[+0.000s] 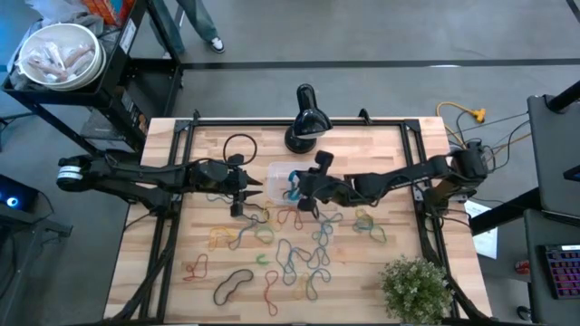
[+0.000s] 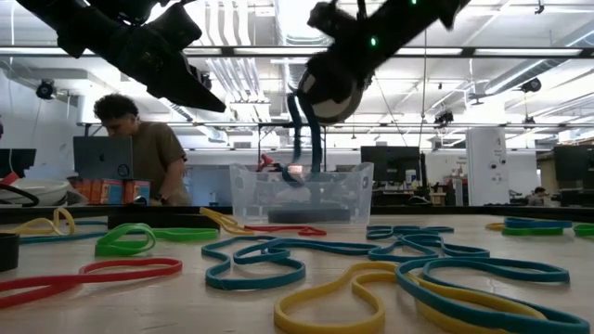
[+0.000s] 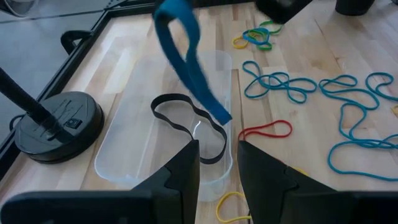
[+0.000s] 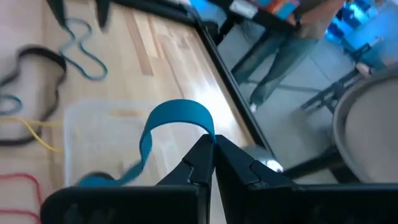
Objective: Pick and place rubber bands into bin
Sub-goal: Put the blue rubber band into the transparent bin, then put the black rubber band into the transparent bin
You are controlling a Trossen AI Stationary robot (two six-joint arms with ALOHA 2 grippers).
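The clear bin [image 1: 275,177] sits on the wooden table, far of centre, with a black rubber band [image 3: 186,121] lying on its floor. My right gripper [image 1: 301,192] hovers over the bin, shut on a blue rubber band [image 3: 186,56]. My left gripper [image 1: 243,192] is open, just left of the bin and above the table, and touches nothing. Many loose rubber bands [image 1: 299,249] in blue, yellow, red, green and black lie flat on the table nearer than the bin. My right gripper [image 4: 210,149] pinches the blue rubber band at the top of its loop [image 4: 202,124] between the two fingertips, coming from the right. The band [image 2: 306,139] hangs slack below the fingers, and its lower end [image 3: 219,115] reaches down inside the bin.
A black stand with a round base [image 1: 304,136] is just beyond the bin, and a black cable loop is on my left arm. A potted plant [image 1: 412,290] fills the near right corner. A person [image 2: 139,148] stands behind the table.
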